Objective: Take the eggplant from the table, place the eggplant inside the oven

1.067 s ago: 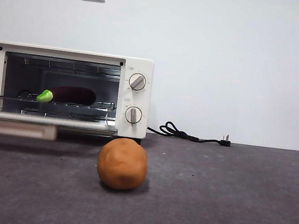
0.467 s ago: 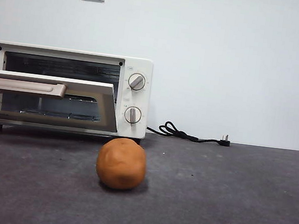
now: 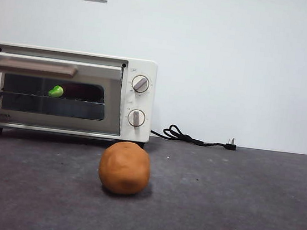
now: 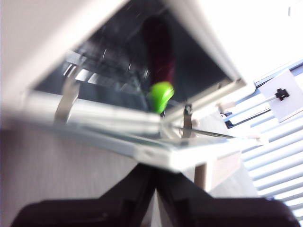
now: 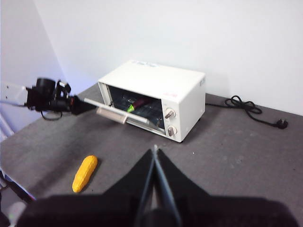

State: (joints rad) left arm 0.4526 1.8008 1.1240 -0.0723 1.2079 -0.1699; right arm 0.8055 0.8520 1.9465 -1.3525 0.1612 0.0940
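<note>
The eggplant (image 3: 69, 90) is seen on the rack inside the oven (image 3: 138, 99), its door half raised, perhaps touched by the left pincer (image 4: 156, 184), pressed together; the right pincer (image 5: 155, 161) is held together too

Even, bright indoor light fills the front view; the ball (image 3: 125, 167) casts a soft shadow on the bench (image 3: 232, 203). The oven (image 3: 69, 92) door is smeared by motion there. The left wrist view is heavily blurred, with window glare. The right wrist view is slightly soft, its pincer (image 5: 155, 156) dark and unfocused.
</note>
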